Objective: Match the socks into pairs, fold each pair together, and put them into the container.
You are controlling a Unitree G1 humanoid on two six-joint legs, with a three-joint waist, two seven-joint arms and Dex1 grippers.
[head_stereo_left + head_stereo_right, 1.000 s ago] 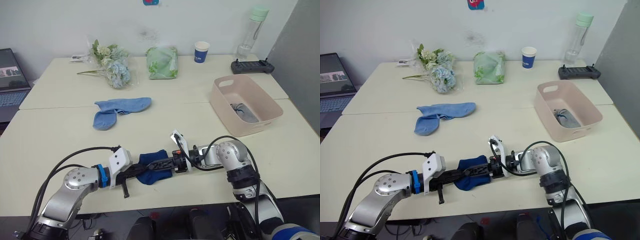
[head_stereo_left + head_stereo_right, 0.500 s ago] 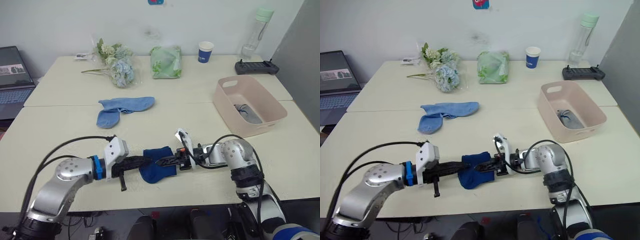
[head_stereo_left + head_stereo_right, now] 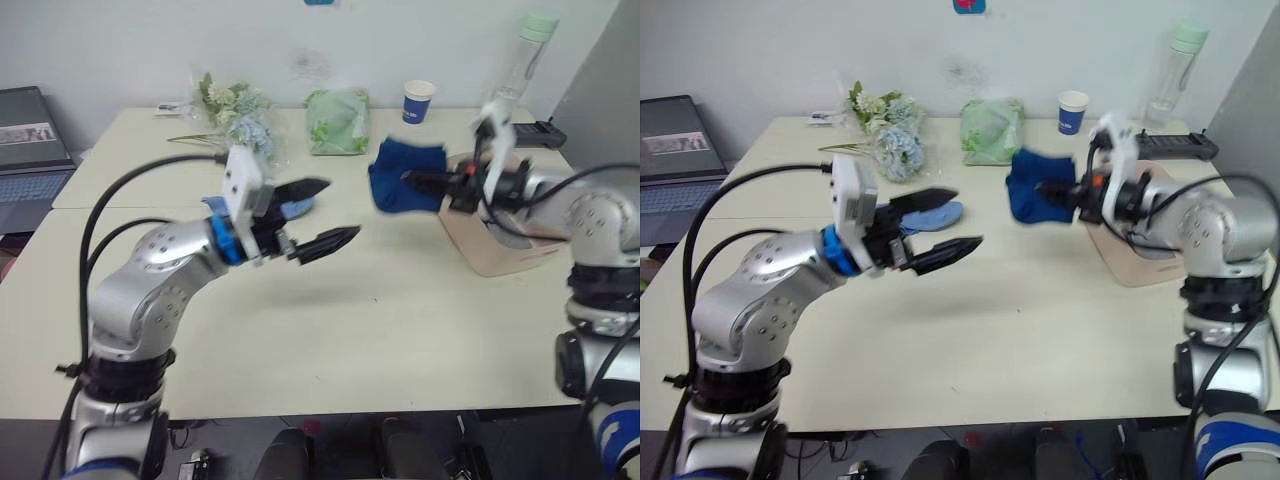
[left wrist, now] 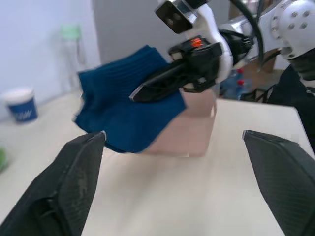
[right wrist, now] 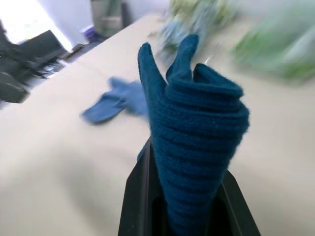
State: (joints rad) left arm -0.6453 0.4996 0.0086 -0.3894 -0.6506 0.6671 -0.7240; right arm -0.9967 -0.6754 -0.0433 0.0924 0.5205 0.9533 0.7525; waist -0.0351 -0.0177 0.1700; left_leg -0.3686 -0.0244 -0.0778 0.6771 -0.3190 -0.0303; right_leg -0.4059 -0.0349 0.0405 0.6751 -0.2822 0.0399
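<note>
Cream tabletop (image 3: 330,330) spreads under both raised arms. Head view: right gripper (image 3: 412,180) clamps the folded navy socks (image 3: 405,174), pink container (image 3: 500,250) just behind; left gripper (image 3: 322,212) gapes empty. Right wrist view: light blue socks (image 5: 115,101) lie beyond.

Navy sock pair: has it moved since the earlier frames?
Yes. The navy sock pair has left the table's near edge; the right claw now holds it up in the air beside the pink container.
</note>
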